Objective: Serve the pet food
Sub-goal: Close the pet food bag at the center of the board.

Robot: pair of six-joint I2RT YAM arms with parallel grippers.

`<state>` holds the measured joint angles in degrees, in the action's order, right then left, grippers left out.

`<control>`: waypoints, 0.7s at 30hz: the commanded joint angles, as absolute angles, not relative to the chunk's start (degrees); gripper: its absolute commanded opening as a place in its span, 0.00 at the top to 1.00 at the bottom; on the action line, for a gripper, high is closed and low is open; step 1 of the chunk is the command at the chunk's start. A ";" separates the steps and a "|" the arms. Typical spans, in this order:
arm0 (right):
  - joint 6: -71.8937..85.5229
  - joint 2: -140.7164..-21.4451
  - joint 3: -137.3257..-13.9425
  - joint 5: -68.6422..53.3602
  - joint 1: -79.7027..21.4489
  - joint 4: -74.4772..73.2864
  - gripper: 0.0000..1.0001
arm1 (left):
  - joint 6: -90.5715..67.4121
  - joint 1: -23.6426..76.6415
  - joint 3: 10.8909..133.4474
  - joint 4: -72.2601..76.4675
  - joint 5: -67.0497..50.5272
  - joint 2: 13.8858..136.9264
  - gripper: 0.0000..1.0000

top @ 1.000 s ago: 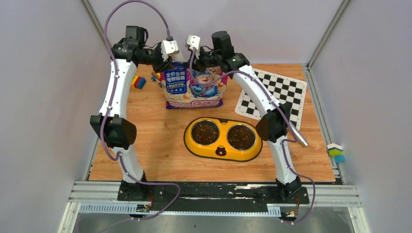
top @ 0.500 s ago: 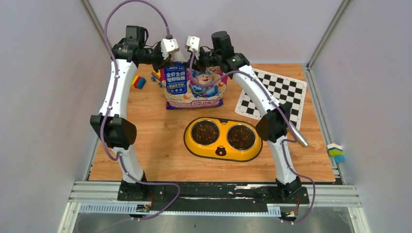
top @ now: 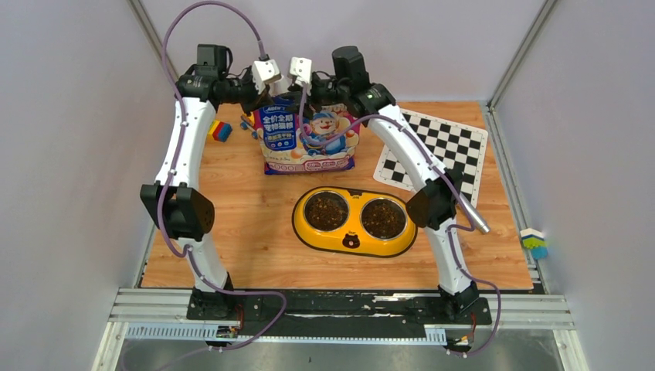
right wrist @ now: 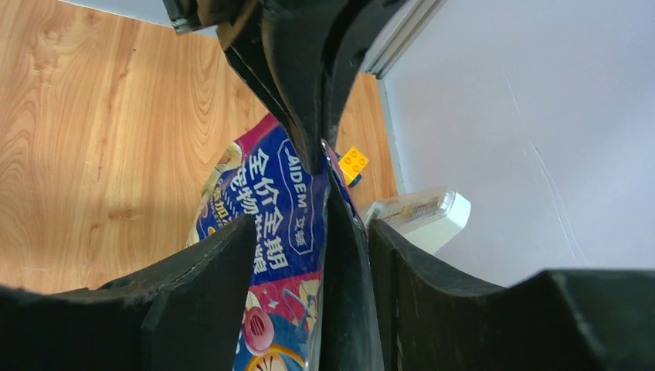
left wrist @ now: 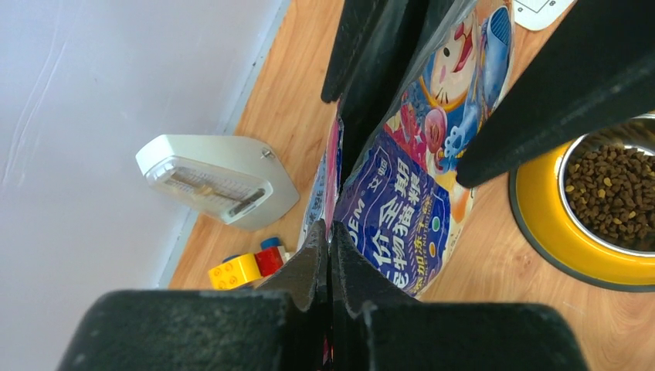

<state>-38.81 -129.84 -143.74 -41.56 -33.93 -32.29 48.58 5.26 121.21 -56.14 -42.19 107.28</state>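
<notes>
A bag (top: 309,139) stands upright at the rear centre of the worktop (top: 247,239), with the feeder (top: 354,243) just in front of it and slightly to the right, kibble (top: 327,210) lying in both of its side-by-side bowls. A checkerboard (top: 440,147) lies flat at the rear right, beside the bag and behind the feeder. Blocks (top: 220,130) sit at the rear left, near the bag's left side, and a white container with a clear window stands behind the bag near the back wall. The left gripper (left wrist: 330,255) pinches the bag's top edge from the left. The right gripper (right wrist: 313,228) straddles that edge from the right, its fingers apart on either side.
</notes>
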 commanded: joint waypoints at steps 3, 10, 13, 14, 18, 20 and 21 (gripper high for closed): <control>-40.82 -128.05 -146.04 -44.61 -35.64 -30.74 0.43 | 45.35 6.04 117.96 -50.49 -48.30 102.02 1.00; -43.07 -129.59 -145.68 -44.48 -35.95 -29.78 0.46 | 46.52 5.98 117.05 -51.07 -50.39 100.84 1.00; -44.21 -129.72 -145.29 -43.69 -36.01 -29.11 0.46 | 48.81 6.02 117.70 -53.24 -51.16 100.51 1.00; -44.47 -129.71 -145.33 -43.53 -36.03 -28.92 0.44 | 50.32 6.04 117.87 -54.64 -51.24 100.21 1.00; -46.11 -129.81 -145.55 -43.25 -36.06 -28.58 0.39 | 53.29 5.98 117.04 -56.51 -50.98 98.63 1.00; -46.80 -129.65 -145.13 -42.74 -36.26 -28.56 0.39 | 55.08 5.98 116.48 -57.61 -50.43 97.94 1.00; -46.62 -129.56 -145.11 -42.60 -36.18 -28.69 0.39 | 55.36 5.98 116.07 -57.77 -50.22 97.71 1.00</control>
